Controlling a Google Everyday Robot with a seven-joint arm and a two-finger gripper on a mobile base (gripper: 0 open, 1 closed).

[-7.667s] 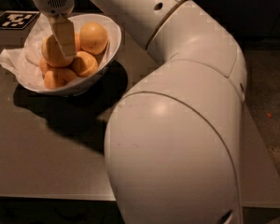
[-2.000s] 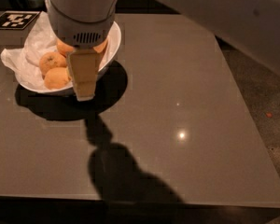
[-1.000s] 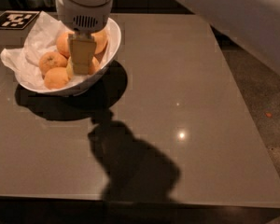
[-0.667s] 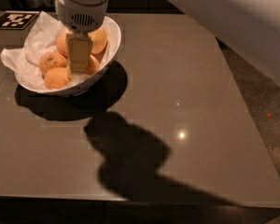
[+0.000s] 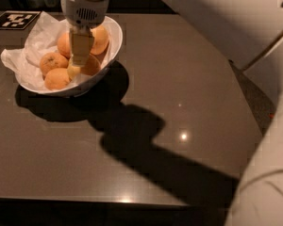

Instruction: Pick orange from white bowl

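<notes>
Claw (image 5: pixel 79 60) reaches down into the white bowl (image 5: pixel 96 81) at the left rear of the table (image 5: pixel 179 79); whether my claw grips anything, I cannot tell. On crumpled paper (image 5: pixel 26 55), among deeper-coloured fruit (image 5: pixel 53 62), the orange (image 5: pixel 72 72) lies pale yellow, half hidden at the tip.

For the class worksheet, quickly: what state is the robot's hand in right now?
Hand: down inside the white bowl; partly open; whether it is holding something cannot be told.

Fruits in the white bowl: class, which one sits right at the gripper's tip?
The pale yellow orange, mid-bowl, at the tip of the gripper reaching down into the white bowl; the other fruits are deeper orange.
</notes>
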